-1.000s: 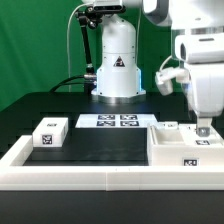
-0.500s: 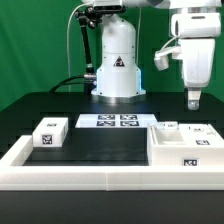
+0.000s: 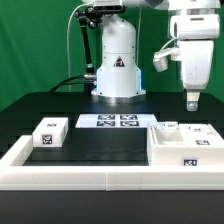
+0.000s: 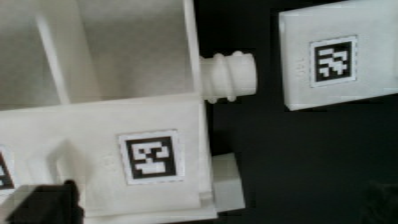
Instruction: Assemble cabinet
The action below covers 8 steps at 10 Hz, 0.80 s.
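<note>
The cabinet (image 3: 185, 146) is a white box with marker tags at the exterior view's right, near the front. In the wrist view its open compartments and a tagged face (image 4: 155, 158) fill most of the picture, with a ribbed white knob (image 4: 228, 78) sticking out of its side. My gripper (image 3: 192, 100) hangs well above the cabinet and holds nothing. In the wrist view one dark finger (image 4: 43, 206) shows at the edge, and no finger shows at the middle, so the jaws stand apart. A small white tagged block (image 3: 50, 131) lies at the exterior view's left.
The marker board (image 3: 108, 121) lies in front of the robot base (image 3: 117, 70). A long white rail (image 3: 90, 176) edges the table's front and left. A separate white tagged panel (image 4: 333, 55) lies beside the cabinet on the black table.
The gripper rose from just over the cabinet's top to well above it, then held still over the last half second. The cabinet and small block stayed put.
</note>
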Each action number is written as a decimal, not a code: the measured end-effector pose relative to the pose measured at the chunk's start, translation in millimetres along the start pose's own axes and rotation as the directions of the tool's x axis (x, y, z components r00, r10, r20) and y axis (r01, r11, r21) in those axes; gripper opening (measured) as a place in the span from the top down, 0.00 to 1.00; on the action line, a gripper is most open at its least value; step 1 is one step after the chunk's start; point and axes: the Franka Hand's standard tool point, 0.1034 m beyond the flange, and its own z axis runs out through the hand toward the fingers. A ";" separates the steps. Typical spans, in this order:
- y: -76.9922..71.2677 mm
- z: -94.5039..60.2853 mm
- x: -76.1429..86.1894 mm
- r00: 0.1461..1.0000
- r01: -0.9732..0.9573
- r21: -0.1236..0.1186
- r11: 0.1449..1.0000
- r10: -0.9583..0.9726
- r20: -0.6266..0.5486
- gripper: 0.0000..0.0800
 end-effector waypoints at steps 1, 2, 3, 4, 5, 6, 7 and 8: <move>-1.8 0.7 -0.4 1.000 0.001 -0.002 1.000 -0.001 -0.001 0.00; -15.0 4.5 -5.1 1.000 0.009 -0.024 1.000 -0.009 -0.012 0.00; -33.3 10.0 -14.9 1.000 0.015 -0.007 1.000 -0.015 -0.002 0.00; -44.8 15.2 -22.2 1.000 0.026 0.012 1.000 -0.026 0.005 0.00; -52.7 20.2 -24.0 1.000 0.026 0.008 1.000 -0.026 0.000 0.00; -62.4 25.7 -26.9 1.000 0.027 0.018 0.999 -0.027 0.002 0.00; -61.2 25.1 -27.0 1.000 0.025 0.020 0.999 -0.025 0.003 0.00; -61.4 25.4 -27.1 1.000 0.025 0.020 0.999 -0.025 0.003 0.00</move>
